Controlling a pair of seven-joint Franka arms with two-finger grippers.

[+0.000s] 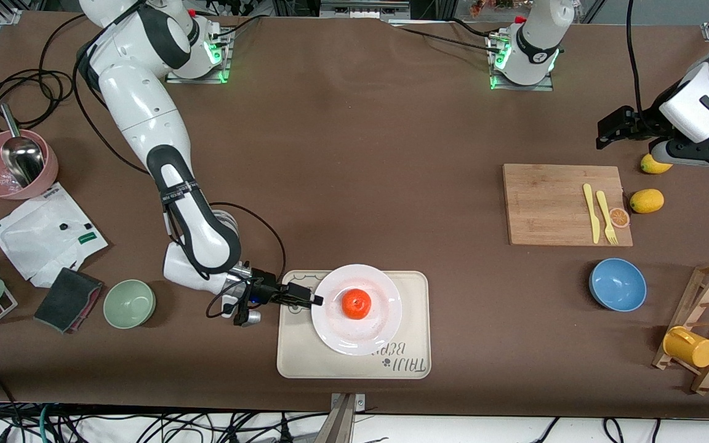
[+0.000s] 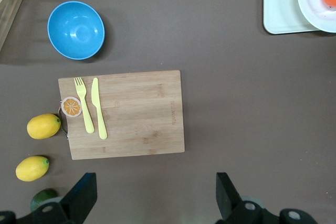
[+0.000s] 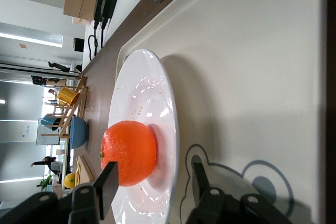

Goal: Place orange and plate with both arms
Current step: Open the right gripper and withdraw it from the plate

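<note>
orange (image 1: 356, 304) on plate (image 1: 385, 326) | glossy, brittle: grip rim | right gripper (image 1: 316, 300) apart at rim | left gripper (image 2: 155, 195) apart, waiting near table's corner

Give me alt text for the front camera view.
An orange sits on a white plate on a cream tray, the right gripper open at the plate's rim. The left gripper waits open near a cutting board.
</note>
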